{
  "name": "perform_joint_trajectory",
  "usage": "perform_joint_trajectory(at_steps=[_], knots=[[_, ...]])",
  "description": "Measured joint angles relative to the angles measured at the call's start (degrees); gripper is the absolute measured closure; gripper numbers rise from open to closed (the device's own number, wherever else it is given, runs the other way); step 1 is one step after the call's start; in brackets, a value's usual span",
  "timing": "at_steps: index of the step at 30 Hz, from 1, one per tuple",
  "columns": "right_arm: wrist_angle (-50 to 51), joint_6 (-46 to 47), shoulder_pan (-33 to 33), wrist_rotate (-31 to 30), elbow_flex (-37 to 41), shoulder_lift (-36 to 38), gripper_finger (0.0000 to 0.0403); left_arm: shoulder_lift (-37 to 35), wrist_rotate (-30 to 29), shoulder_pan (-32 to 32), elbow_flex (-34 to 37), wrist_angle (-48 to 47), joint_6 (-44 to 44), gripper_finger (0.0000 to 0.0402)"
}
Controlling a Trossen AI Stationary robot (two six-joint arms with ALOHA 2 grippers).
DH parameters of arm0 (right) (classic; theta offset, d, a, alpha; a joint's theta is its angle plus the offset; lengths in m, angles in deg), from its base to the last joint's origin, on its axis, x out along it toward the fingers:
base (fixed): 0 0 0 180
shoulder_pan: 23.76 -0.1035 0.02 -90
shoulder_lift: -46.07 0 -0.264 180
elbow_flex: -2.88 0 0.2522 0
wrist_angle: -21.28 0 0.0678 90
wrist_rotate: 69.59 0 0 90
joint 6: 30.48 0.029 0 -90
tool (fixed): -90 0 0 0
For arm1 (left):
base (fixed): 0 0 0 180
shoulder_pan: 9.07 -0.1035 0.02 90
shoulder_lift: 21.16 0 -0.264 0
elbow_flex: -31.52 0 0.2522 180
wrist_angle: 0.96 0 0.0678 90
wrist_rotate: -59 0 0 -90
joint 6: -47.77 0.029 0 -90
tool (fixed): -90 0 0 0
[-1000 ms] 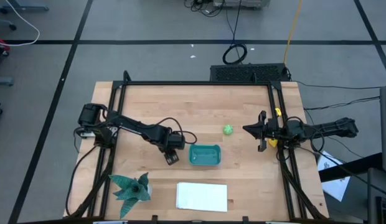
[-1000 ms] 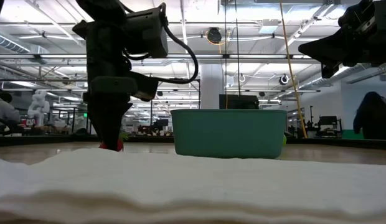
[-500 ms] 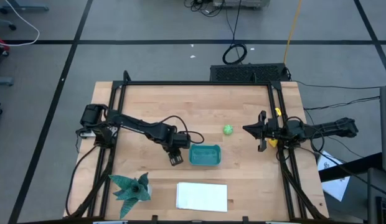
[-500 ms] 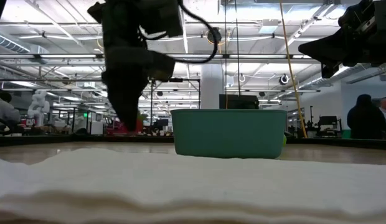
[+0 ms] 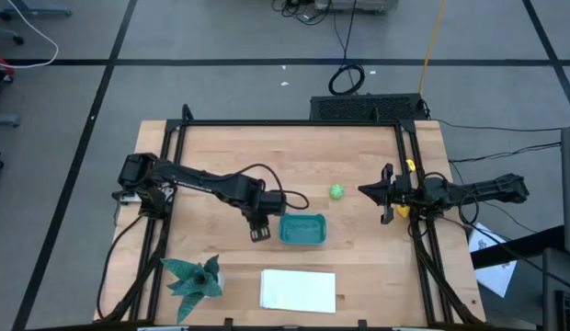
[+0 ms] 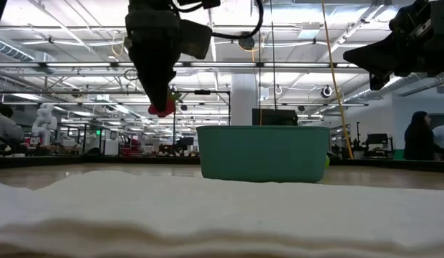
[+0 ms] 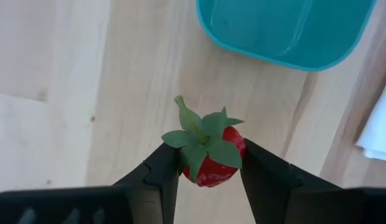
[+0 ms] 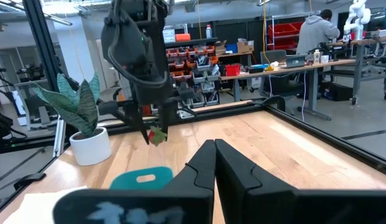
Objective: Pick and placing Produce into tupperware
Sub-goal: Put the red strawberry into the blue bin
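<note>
Left wrist view: left pincer (image 7: pixel 208 167) pinches red strawberry (image 7: pixel 210 163), stem skyward.

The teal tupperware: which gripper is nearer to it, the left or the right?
The left. The left gripper, holding the red strawberry, hangs just beside the tupperware. The right gripper waits shut far off by the table's right edge.

left gripper (image 7: pixel 208 163) raised, clamped; right gripper (image 8: pixel 213 163) closed, idle.
</note>
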Motion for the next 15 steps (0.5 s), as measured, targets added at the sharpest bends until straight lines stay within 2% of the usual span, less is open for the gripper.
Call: perform_joint_trajectory(at_steps=[15], knots=[[0.0,-0.2,0.0,0.0,0.0,0.0,0.0403,-1.5,-1.0,-0.3,-2.8,-3.2,3.9,0.0261]])
